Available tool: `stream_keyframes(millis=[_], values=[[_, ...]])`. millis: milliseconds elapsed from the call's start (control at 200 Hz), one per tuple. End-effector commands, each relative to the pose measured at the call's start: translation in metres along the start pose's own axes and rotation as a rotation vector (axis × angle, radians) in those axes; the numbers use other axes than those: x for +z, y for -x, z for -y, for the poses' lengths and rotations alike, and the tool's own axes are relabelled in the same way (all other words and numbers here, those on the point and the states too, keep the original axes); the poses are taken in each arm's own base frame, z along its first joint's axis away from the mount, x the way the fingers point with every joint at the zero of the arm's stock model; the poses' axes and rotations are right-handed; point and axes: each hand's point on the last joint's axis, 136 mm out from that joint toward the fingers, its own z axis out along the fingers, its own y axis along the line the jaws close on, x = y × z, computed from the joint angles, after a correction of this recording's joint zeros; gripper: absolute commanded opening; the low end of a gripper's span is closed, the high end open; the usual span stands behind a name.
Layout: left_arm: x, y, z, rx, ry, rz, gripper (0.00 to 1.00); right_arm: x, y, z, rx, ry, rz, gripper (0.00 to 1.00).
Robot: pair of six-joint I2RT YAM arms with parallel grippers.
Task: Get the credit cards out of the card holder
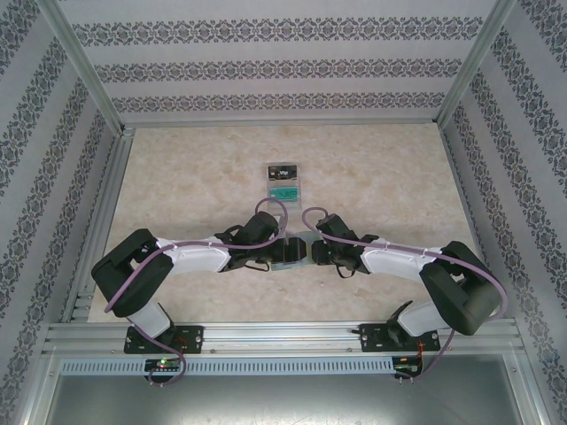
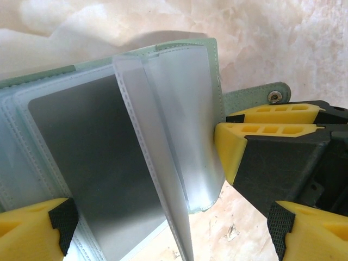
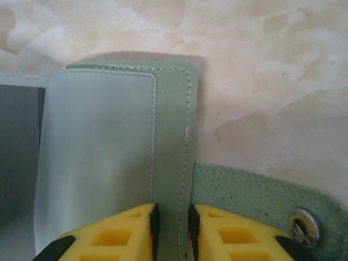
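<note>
The sage-green card holder (image 1: 293, 250) lies open on the table between both arms. In the left wrist view its clear sleeves (image 2: 179, 125) fan upward, and a dark grey card (image 2: 92, 163) sits inside one sleeve. My left gripper (image 2: 168, 234) is open, its pads wide apart on either side of the sleeves. My right gripper (image 3: 171, 228) is partly open over the holder's green cover edge (image 3: 171, 136), beside the closure tab (image 3: 255, 196) with its snap. The right gripper's yellow fingers (image 2: 261, 130) also show in the left wrist view. A black card (image 1: 283, 169) and a teal card (image 1: 283, 191) lie further back.
The two loose cards rest in a pale grey tray (image 1: 298, 181) behind the arms, mid-table. The marbled table (image 1: 177, 177) is ringed by aluminium frame rails (image 1: 97, 212) and patterned walls.
</note>
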Motion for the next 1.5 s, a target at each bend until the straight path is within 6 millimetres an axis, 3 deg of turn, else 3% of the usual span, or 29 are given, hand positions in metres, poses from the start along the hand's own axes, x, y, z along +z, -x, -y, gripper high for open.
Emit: stream_keyframes(millis=[0,415,530,1004,1494], values=[[0.010,-0.014,0.002,-0.012,-0.032,-0.049,0.92,0.007,-0.007,-0.005,0.011,0.021,-0.039,0.27],[0.008,-0.012,0.005,-0.022,-0.061,-0.031,0.83,0.008,-0.008,-0.005,0.012,0.022,-0.044,0.26],[0.006,-0.011,0.006,-0.025,-0.066,-0.019,0.74,0.008,-0.008,-0.004,0.014,0.021,-0.048,0.26],[-0.013,0.000,0.020,0.030,-0.070,0.015,0.78,0.009,-0.009,-0.005,0.012,0.022,-0.051,0.27],[-0.009,0.005,0.043,0.061,-0.130,-0.007,0.80,0.009,-0.008,-0.005,0.011,0.021,-0.052,0.27]])
